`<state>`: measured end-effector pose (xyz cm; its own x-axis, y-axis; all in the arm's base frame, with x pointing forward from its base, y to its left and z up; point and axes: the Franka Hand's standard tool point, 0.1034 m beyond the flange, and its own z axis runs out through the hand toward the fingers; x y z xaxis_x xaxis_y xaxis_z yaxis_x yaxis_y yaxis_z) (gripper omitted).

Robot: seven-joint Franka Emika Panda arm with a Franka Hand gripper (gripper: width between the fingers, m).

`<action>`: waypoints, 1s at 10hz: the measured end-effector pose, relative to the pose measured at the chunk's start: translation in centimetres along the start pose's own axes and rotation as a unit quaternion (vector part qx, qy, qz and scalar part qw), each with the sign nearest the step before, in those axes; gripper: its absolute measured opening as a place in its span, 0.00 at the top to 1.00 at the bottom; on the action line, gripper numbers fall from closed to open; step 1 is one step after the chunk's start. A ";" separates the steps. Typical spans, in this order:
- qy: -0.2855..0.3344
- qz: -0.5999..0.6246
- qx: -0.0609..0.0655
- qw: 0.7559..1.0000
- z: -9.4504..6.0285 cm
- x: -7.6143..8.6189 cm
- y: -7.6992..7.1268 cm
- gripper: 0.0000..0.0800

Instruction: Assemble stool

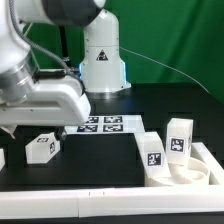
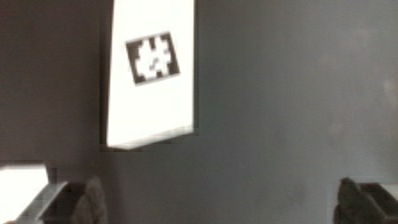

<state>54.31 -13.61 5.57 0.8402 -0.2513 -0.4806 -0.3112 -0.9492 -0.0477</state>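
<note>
In the wrist view my gripper [image 2: 214, 206] is open, its two dark fingertips [image 2: 64, 205] wide apart with only dark table between them. A white stool leg [image 2: 153, 75] with a black-and-white tag lies ahead of the fingers, untouched. In the exterior view the arm's white hand [image 1: 48, 102] hangs over the left side of the table, just above a loose tagged leg [image 1: 41, 148]. The round white seat [image 1: 192, 176] lies at the exterior view's right. Two tagged legs [image 1: 152, 150] [image 1: 180, 136] stand upright at it; I cannot tell whether they sit in sockets.
The marker board [image 1: 101, 125] lies flat mid-table behind the loose leg. A low white wall [image 1: 100, 207] runs along the front edge and round the right side. Another white piece [image 1: 2, 158] shows at the far left edge. The robot's base [image 1: 103, 55] stands at the back.
</note>
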 end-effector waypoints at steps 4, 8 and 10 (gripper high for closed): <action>-0.111 0.002 0.005 0.994 1.3 -0.4 0.3 0.19; -0.218 0.012 0.004 0.976 3.2 -1.5 1.8 0.19; -0.221 0.014 0.006 0.975 3.3 -1.7 2.0 0.19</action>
<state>50.84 -14.45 3.39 0.5594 -0.1684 -0.8116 -0.3389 -0.9400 -0.0385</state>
